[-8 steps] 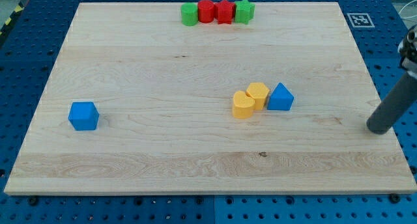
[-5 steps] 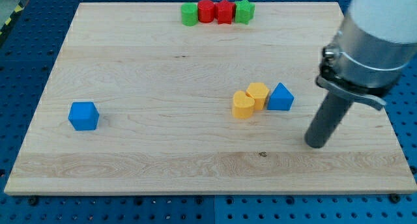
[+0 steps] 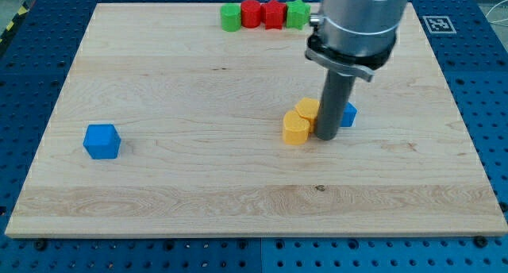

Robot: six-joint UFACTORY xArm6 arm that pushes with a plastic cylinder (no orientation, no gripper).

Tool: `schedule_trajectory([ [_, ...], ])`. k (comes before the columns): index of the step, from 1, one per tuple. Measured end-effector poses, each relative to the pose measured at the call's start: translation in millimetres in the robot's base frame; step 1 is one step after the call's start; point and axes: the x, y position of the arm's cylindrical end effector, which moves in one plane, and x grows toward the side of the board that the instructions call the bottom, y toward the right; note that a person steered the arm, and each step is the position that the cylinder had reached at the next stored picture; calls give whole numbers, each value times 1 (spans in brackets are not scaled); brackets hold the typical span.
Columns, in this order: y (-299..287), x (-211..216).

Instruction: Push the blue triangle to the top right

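The blue triangle point(image 3: 348, 115) sits right of centre on the counter point(image 3: 159, 74), mostly hidden behind the rod, only its right part showing. My tip point(image 3: 325, 136) is down at the triangle's lower left, just beside the two yellow blocks point(image 3: 302, 121) that huddle on its left. No jaws on this rig, so nothing to open or close. Along the view's top: a green block point(image 3: 230, 18), two red blocks point(image 3: 262, 13), another green one point(image 3: 296, 13). Far left, a blue cube point(image 3: 101, 140), well apart.
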Motion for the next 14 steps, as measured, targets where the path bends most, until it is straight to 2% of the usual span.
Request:
schedule_trajectory([
  [2,8,-18],
  [6,87,-36],
  [12,104,-135],
  [14,127,-156],
])
